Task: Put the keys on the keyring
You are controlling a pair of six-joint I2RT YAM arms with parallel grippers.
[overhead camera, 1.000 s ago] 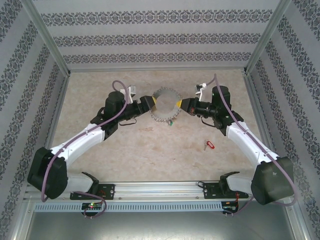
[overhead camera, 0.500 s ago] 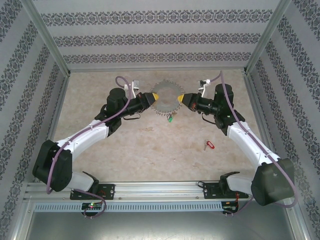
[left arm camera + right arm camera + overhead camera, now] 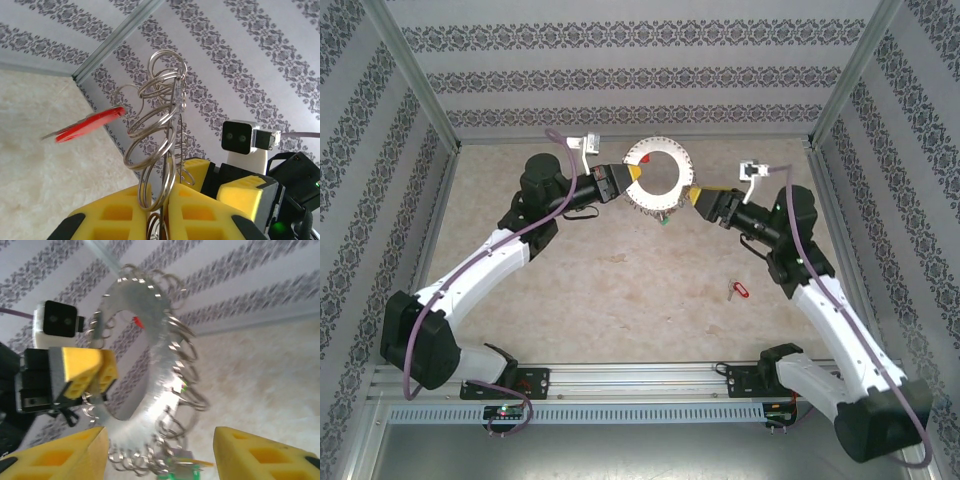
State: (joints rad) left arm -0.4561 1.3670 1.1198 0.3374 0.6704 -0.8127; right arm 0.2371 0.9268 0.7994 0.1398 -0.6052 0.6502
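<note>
The keyring point(image 3: 657, 180), a grey hoop fringed with silvery links, is held roughly flat above the table's far middle. My left gripper point(image 3: 632, 176) is shut on its left rim. In the left wrist view the yellow pads point(image 3: 125, 220) pinch the hoop's edge point(image 3: 176, 115) among its loops, and a red tag point(image 3: 90, 125) juts out left. My right gripper point(image 3: 695, 196) stands open just right of the hoop, apart from it. The right wrist view has the keyring point(image 3: 150, 365) between and beyond my open right gripper point(image 3: 160, 457), with a green key point(image 3: 181, 471) dangling at its bottom. A red key point(image 3: 740, 290) lies on the table.
The beige table point(image 3: 620, 290) is walled by patterned panels on three sides. A metal rail point(image 3: 640, 380) with both arm bases runs along the near edge. The red key lies right of centre, near the right forearm.
My left gripper shut on the keyring and carried it up and farther back. My right gripper opened, let go of the hoop and drew back to the right.
</note>
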